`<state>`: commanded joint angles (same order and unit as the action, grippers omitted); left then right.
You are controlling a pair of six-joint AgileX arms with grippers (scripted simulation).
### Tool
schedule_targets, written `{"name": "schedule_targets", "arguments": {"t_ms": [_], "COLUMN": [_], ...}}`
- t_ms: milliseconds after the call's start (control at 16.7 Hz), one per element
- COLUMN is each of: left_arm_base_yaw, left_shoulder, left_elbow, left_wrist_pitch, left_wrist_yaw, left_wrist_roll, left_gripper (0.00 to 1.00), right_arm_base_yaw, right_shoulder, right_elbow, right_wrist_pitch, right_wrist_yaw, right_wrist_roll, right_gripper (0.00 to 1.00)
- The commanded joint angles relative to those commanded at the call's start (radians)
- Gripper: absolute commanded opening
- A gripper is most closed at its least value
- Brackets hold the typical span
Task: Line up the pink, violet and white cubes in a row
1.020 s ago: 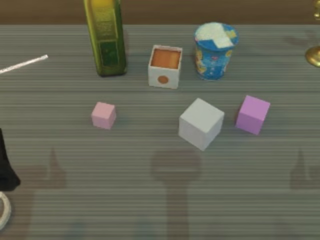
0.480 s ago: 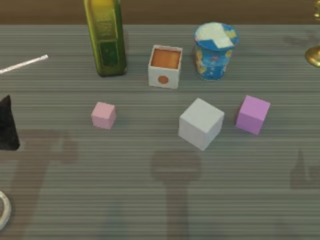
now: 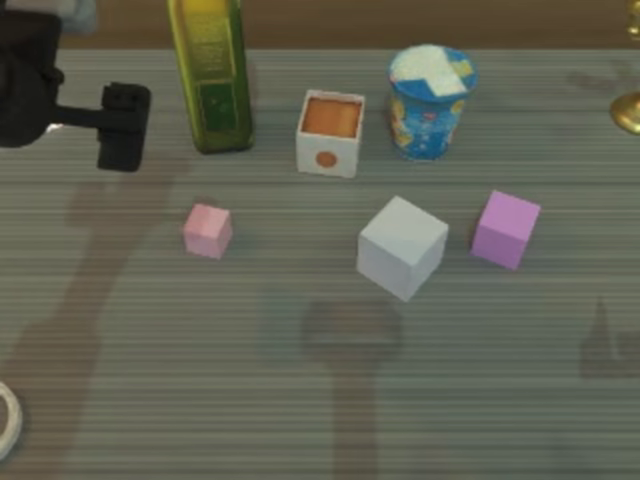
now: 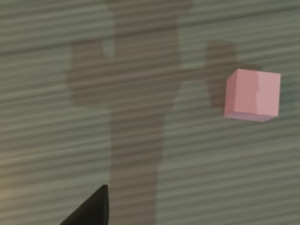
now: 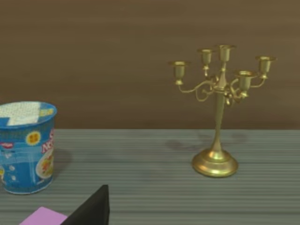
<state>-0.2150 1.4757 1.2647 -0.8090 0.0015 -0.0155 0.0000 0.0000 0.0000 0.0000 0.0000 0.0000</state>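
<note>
1. pink cube (image 3: 207, 230), the smallest of the three, sits on the table (image 3: 200, 400) toward the left side, well apart from the other two cubes.
2. white cube (image 3: 402, 247), the biggest, stands near the middle of the table, turned at an angle so one corner faces the near edge.
3. violet cube (image 3: 505, 229) is just to the right of the white one, with a small gap between them, also slightly turned.
4. the three cubes lie in a loose band across the table, unevenly spaced, with a wide gap after the pink one.
5. left gripper (image 3: 123, 126) hangs over the far left part of the table, next to the green bottle (image 3: 209, 72) and beyond the pink cube; it touches none of the cubes.
6. i cannot tell whether the left gripper's fingers are spread or closed. its wrist camera shows only one dark fingertip (image 4: 91, 211) above bare table, with the pink cube (image 4: 252, 94) off to one side.
7. right arm is out of the overhead view. its wrist camera looks across the far right of the table at a brass candlestick (image 5: 219, 110), a blue noodle cup (image 5: 26, 147) and a corner of the violet cube (image 5: 44, 217). one dark fingertip (image 5: 91, 211) shows there, and its state cannot be told either.
8. behind the cubes stand the green bottle, a white box with an orange top (image 3: 329, 132) and the blue noodle cup (image 3: 430, 100), in a line along the far side.
</note>
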Motion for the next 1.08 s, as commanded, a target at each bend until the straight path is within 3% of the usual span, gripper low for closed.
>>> {"name": "schedule_targets", "arguments": {"t_ms": [300, 540, 1080], "left_arm_base_yaw": [-0.068, -0.103, -0.11], "left_shoulder": [0.509, 0.775, 0.875], "left_elbow": [0.424, 0.661, 0.757], "left_wrist_pitch": [-0.26, -0.387, -0.432], "left_wrist_yaw": [0.002, 0.003, 0.003], "left_wrist_roll": [-0.006, -0.011, -0.014], "left_gripper": [1.0, 1.0, 1.0], "right_arm_base_yaw": [0.0, 0.0, 0.0], "right_shoulder": [0.0, 0.0, 0.0], "right_elbow": [0.0, 0.0, 0.0], "right_wrist_pitch": [0.0, 0.0, 0.0], "right_wrist_yaw": [0.0, 0.0, 0.0], "right_wrist_roll": [0.0, 0.0, 0.0], "right_gripper": [1.0, 1.0, 1.0]}}
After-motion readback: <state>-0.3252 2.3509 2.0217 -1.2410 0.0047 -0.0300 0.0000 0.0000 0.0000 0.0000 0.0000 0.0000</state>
